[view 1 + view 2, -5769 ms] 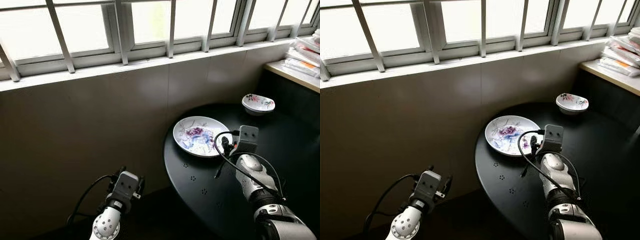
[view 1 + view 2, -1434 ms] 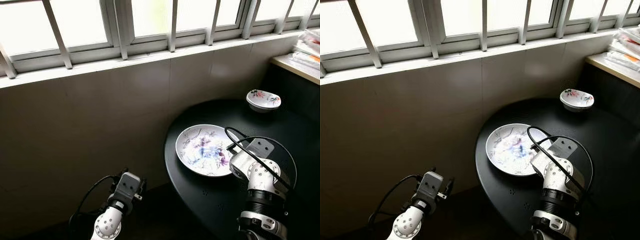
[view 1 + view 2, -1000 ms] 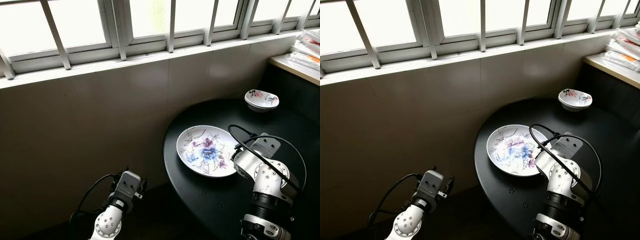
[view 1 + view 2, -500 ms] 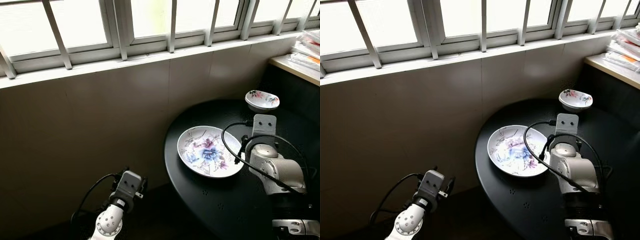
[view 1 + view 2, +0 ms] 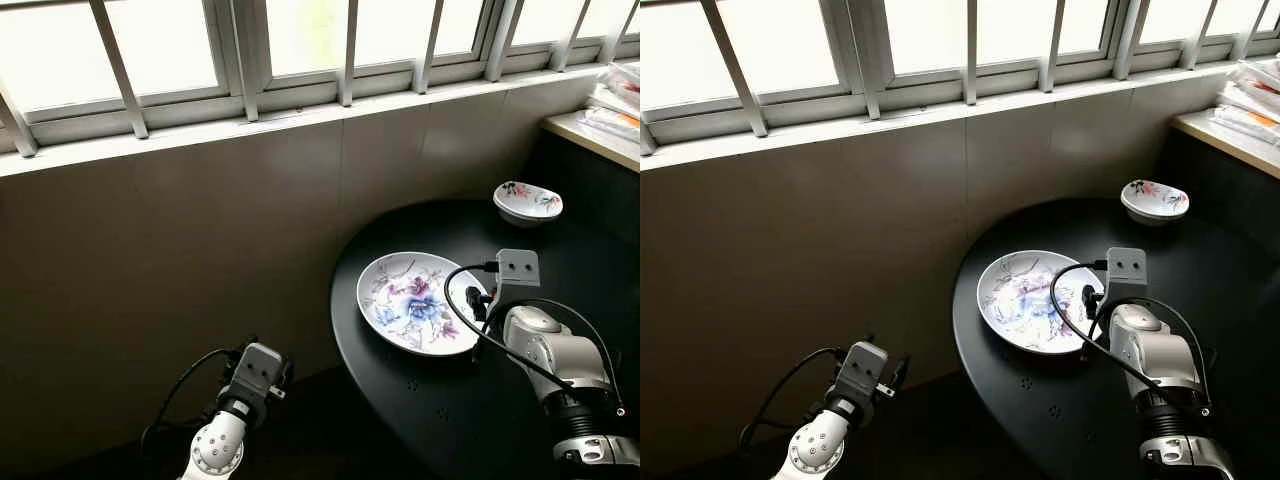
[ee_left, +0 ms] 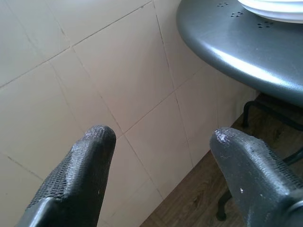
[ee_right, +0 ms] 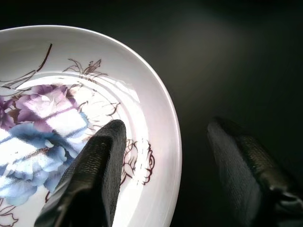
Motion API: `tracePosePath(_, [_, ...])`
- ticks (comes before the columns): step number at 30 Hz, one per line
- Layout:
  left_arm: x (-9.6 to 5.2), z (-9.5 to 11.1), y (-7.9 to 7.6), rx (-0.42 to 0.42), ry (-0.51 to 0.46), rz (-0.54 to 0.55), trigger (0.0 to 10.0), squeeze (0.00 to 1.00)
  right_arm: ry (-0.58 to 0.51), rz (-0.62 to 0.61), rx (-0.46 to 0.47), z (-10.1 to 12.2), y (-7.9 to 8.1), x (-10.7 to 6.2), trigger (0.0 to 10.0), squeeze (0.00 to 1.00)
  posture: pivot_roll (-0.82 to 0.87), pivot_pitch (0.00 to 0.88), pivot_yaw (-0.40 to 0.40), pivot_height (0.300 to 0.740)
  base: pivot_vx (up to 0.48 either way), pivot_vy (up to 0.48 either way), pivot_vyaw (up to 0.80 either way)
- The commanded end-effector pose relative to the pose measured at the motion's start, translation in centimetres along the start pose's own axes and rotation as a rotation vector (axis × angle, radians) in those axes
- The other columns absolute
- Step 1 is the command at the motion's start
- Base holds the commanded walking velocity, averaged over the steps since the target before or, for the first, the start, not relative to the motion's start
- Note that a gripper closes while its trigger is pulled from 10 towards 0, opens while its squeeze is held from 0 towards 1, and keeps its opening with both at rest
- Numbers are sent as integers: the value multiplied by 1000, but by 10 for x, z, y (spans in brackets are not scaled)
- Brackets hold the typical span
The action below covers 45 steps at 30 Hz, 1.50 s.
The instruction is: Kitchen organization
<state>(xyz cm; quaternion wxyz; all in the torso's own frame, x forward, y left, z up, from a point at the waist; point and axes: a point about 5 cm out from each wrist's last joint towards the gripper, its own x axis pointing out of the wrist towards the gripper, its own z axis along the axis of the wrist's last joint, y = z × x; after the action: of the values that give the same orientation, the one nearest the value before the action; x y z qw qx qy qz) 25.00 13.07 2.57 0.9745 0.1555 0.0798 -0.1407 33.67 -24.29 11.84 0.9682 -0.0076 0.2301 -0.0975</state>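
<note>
A white plate painted with purple and blue flowers lies on the round black table, near its left edge. My right gripper is open at the plate's right rim. One finger hangs over the plate's inside and the other over the bare table. A small flowered bowl sits at the far side of the table. My left gripper hangs open low beside the tiled wall, left of the table, holding nothing.
A tiled wall under a barred window runs across the back. A light counter with stacked packets stands at the far right. The table's rounded edge and its dark legs over a wooden floor show in the left wrist view.
My right wrist has turned slightly and settled at the plate's right rim. The plate sits nearer the table's front than several seconds ago. The left arm has stayed put.
</note>
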Motion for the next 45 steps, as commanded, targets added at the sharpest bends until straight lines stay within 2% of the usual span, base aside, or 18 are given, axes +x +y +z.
tracePosePath(1, [-1,0,1,1,-7,-4,10000,0,-8,-7,9,-1,-4,1,10000,0,-64,0,5,740,0,0,0])
tracePosePath(10, [0,1,2,1,-6,-7,10000,0,29,5,68,-9,-9,7,10000,0,-62,0,8,740,0,0,0])
tracePosePath(14, [1,1,2,2,-7,-7,10000,0,86,106,31,-25,-1,10,10000,0,-62,0,7,740,0,0,0])
tracePosePath(17, [1,1,2,2,-7,-7,10000,0,100,134,18,-28,1,11,10000,0,-63,0,8,740,0,0,0])
tracePosePath(20, [1,2,2,3,-8,-7,10000,0,122,126,71,-32,1,13,10000,0,-59,0,6,740,0,0,0])
tracePosePath(22, [1,2,2,3,-8,-7,10000,0,139,122,95,-33,0,14,6353,0,-59,0,7,740,0,0,0])
tracePosePath(23, [1,2,2,4,-8,-6,10000,0,154,122,117,-34,0,14,3098,0,-59,0,7,740,0,0,0])
tracePosePath(24, [1,2,2,4,-7,-6,10000,0,159,122,123,-34,0,14,3098,0,-59,0,7,740,0,0,0])
tracePosePath(25, [1,2,2,4,-8,-6,10000,0,164,122,131,-35,0,15,1137,0,-60,0,6,740,0,0,0])
tracePosePath(26, [1,2,2,4,-8,-6,10000,0,170,124,143,-36,1,15,0,0,-60,0,6,740,0,0,0])
tracePosePath(37, [1,1,2,2,-5,-8,10000,0,184,114,158,-38,1,16,0,0,-62,0,7,740,0,0,0])
tracePosePath(43, [1,1,2,2,-3,-7,10000,0,101,100,217,-26,8,15,0,0,-64,0,8,740,0,0,0])
tracePosePath(45, [1,1,2,2,-3,-6,10000,0,41,106,250,-18,10,14,0,0,-63,0,8,740,0,0,0])
